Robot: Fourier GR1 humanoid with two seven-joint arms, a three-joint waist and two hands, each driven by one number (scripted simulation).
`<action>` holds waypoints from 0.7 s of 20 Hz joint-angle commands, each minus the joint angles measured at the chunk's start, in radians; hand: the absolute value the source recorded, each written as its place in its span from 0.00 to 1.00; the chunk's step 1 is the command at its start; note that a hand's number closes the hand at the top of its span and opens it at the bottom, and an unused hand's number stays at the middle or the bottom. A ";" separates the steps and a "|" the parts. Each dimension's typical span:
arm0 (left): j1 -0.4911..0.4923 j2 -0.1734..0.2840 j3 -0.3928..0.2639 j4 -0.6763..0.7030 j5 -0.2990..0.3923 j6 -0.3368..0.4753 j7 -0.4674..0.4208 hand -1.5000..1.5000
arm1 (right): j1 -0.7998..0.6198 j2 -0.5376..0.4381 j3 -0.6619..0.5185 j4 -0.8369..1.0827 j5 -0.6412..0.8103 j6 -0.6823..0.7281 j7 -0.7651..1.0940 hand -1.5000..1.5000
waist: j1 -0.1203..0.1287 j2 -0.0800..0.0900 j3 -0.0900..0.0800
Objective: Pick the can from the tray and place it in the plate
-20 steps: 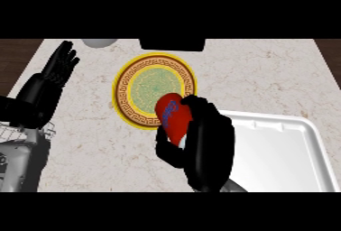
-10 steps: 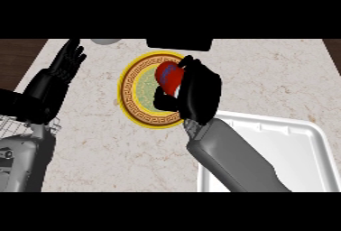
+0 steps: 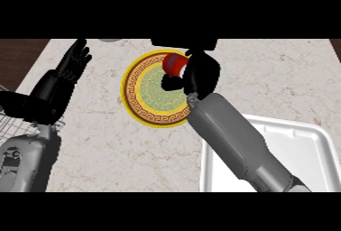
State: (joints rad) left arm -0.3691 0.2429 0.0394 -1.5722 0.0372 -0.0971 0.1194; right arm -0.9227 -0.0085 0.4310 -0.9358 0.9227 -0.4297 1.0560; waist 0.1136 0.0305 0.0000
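Can (image 3: 174, 64) without readable label, held by right robot hand (image 3: 200, 74) over plate (image 3: 143, 97).

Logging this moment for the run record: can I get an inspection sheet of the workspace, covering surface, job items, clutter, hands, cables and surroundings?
Surface: marbled counter.
Job's things: red can over the plate, held; white tray at lower right, nothing seen on the part in view.
Clutter: grey round object at the top edge, wire rack at left.
Hands: right hand curled round the can above the plate; left hand open, resting at upper left.
Cables: nothing seen.
Surroundings: dark wood beyond the counter's left edge.
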 commanded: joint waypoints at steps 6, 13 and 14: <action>-0.062 -0.017 -0.008 0.038 -0.006 0.005 0.003 0.50 | -0.086 0.008 -0.057 0.199 -0.229 -0.283 -0.064 0.00 | 0.022 0.012 0.002; -0.036 0.005 0.002 0.039 -0.005 -0.016 -0.020 0.50 | -0.107 0.008 -0.040 0.234 -0.255 -0.577 -0.149 0.00 | 0.027 0.005 0.001; -0.034 -0.022 -0.013 0.036 -0.016 0.007 -0.015 0.50 | -0.110 0.008 -0.042 0.234 -0.252 -0.627 -0.160 0.00 | 0.027 0.005 0.001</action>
State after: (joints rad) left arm -0.4089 0.2240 0.0242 -1.5422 0.0218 -0.0913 0.1119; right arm -1.0154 -0.0054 0.3869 -0.7179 0.6888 -0.8496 0.8895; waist 0.1390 0.0375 0.0013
